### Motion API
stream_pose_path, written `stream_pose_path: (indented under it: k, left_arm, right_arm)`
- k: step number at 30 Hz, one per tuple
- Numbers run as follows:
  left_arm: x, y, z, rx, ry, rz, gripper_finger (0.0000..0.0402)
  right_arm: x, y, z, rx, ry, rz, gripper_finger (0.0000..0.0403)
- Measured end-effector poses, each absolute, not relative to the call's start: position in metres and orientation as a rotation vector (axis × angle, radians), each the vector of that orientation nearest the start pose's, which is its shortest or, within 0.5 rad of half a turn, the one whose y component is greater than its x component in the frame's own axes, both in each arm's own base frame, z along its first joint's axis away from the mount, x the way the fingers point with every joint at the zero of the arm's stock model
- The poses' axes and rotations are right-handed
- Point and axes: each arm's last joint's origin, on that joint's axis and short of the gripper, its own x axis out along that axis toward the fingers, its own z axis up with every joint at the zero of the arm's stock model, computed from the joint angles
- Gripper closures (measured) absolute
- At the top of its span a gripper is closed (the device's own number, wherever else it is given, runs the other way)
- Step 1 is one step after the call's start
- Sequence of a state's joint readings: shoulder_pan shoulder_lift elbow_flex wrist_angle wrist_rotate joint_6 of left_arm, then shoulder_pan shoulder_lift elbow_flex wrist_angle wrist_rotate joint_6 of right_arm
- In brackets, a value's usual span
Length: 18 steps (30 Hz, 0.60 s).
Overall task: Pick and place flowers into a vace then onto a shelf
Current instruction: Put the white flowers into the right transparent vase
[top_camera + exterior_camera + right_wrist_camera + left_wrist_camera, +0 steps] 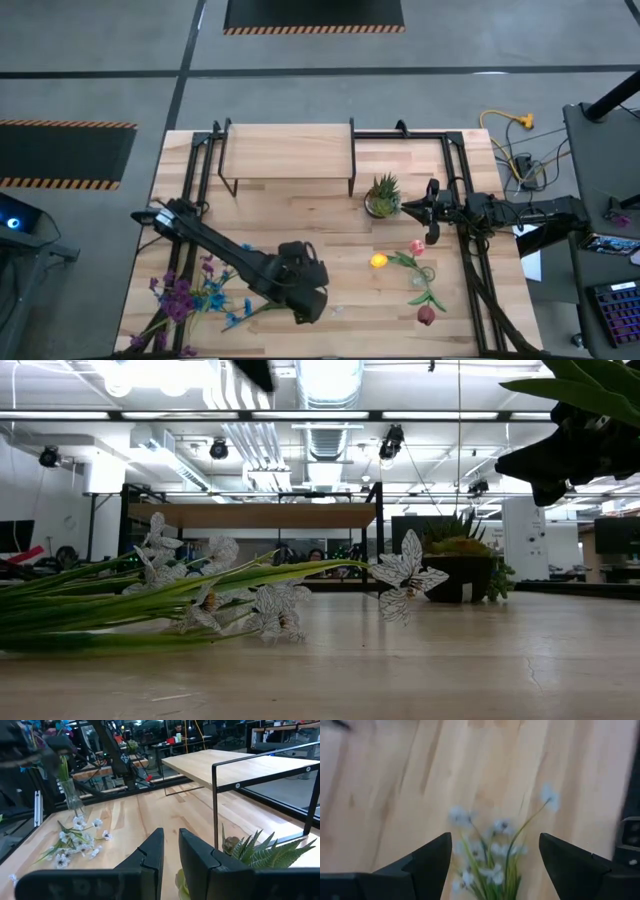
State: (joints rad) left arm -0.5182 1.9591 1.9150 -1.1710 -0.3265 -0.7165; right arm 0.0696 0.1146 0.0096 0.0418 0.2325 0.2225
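Observation:
My left gripper point(308, 300) point(495, 865) hangs open over the near middle of the table, tipped down. Below its spread fingers a bunch of pale white-blue flowers point(490, 855) point(210, 595) lies flat on the wood, untouched. A clear glass vase point(71, 797) stands upright near the table's left with green stems in it. Purple and blue blooms point(185, 295) show there from above. More flowers point(410, 275) with yellow, pink and red blooms lie at the near right. The shelf point(288, 152) stands at the far edge. My right gripper point(415, 208) point(171, 855) waits level at the right, its fingers nearly together and holding nothing.
A short spiky potted plant point(383, 195) stands just in front of my right gripper, right of the shelf's black legs point(215, 800). Bare wood point(330, 235) lies between the shelf and my left gripper. Black frame rails point(470, 260) run along the table's right side.

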Motion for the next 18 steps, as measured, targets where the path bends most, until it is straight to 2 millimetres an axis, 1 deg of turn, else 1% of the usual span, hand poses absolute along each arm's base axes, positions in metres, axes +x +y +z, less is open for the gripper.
stream_pose_path:
  k: [4, 9, 15, 18]
  left_arm:
    - [0.347, -0.191, 0.282, -0.19, 1.175, 0.271, 0.0121]
    - [0.339, -0.19, 0.244, -0.247, 1.308, 0.29, 0.0121]
    - [0.331, -0.189, 0.205, -0.315, 1.42, 0.233, 0.0121]
    - [0.326, -0.188, 0.191, -0.342, 1.472, 0.205, 0.0121]
  right_arm:
    - [0.104, 0.001, 0.161, 0.196, 0.046, -0.169, 0.0351]
    - [0.104, 0.001, 0.162, 0.196, 0.046, -0.169, 0.0351]
    - [0.104, 0.001, 0.161, 0.2, 0.046, -0.169, 0.0351]
    - [0.104, 0.001, 0.161, 0.214, 0.045, -0.169, 0.0351]
